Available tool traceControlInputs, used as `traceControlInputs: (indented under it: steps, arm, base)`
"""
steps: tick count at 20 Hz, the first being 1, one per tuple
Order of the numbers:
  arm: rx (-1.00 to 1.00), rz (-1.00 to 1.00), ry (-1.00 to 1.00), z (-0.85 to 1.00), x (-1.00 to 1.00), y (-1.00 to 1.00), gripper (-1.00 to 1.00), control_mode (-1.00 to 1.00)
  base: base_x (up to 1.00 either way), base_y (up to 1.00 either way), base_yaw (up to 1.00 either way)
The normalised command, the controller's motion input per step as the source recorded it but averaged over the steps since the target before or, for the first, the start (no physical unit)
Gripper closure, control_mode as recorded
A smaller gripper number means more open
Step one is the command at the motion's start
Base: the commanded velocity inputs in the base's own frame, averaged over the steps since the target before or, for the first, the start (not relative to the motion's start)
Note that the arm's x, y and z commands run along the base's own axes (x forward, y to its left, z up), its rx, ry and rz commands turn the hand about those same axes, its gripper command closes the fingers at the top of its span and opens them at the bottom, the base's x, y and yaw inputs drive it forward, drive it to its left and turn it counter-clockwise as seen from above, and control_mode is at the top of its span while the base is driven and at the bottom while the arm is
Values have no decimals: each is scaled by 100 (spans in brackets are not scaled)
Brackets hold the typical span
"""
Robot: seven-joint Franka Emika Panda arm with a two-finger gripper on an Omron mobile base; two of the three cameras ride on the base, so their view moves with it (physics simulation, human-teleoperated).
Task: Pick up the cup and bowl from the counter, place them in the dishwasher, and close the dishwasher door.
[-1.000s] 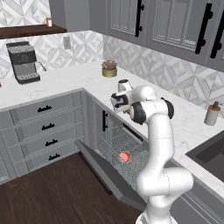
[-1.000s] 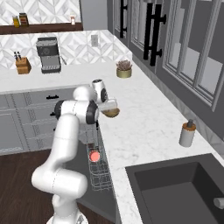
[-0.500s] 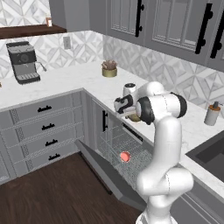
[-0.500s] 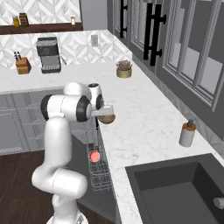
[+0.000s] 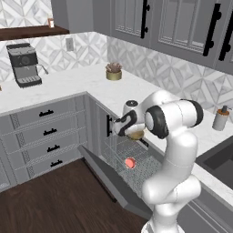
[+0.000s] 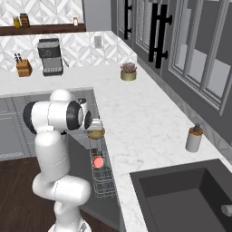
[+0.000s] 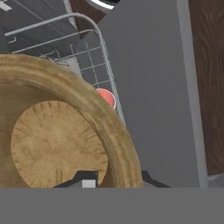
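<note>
My gripper (image 5: 129,129) is shut on the rim of the golden-brown wooden bowl (image 5: 136,134), held just off the counter (image 5: 86,79) edge above the open dishwasher (image 5: 119,150). In the hand view the bowl (image 7: 57,140) looms large, and one dark fingertip (image 7: 85,176) shows inside its rim. The cup (image 5: 130,163), salmon-red inside, sits in the wire rack (image 6: 103,181) below the bowl (image 6: 95,133). The dishwasher door (image 5: 107,176) hangs dropped open; its grey panel (image 7: 153,87) lies beyond the rack and the cup (image 7: 107,97).
A soap dispenser (image 6: 194,138) stands by the dark sink (image 6: 181,195). A potted plant (image 5: 113,72) sits at the counter's back, and a coffee machine (image 5: 25,66) stands at the left. Grey drawer fronts (image 5: 45,132) flank the dishwasher. Dark wood floor (image 5: 54,205) lies in front.
The arm has carried the bowl off the counter edge, outward and lower, so it now hangs over the dishwasher rack. The cup and door have not moved.
</note>
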Motion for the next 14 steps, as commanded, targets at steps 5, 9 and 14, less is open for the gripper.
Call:
traceControlInputs:
  steps: [5, 9, 14]
  arm:
    - [0, 0, 1, -2, -5, 58, 100, -100]
    - [0, 0, 0, -42, 0, 42, 100, -100]
    - [-1, 0, 0, -74, 11, 30, 100, -100]
  base:
    - [0, 0, 0]
    - [0, 0, 0]
    - [0, 0, 0]
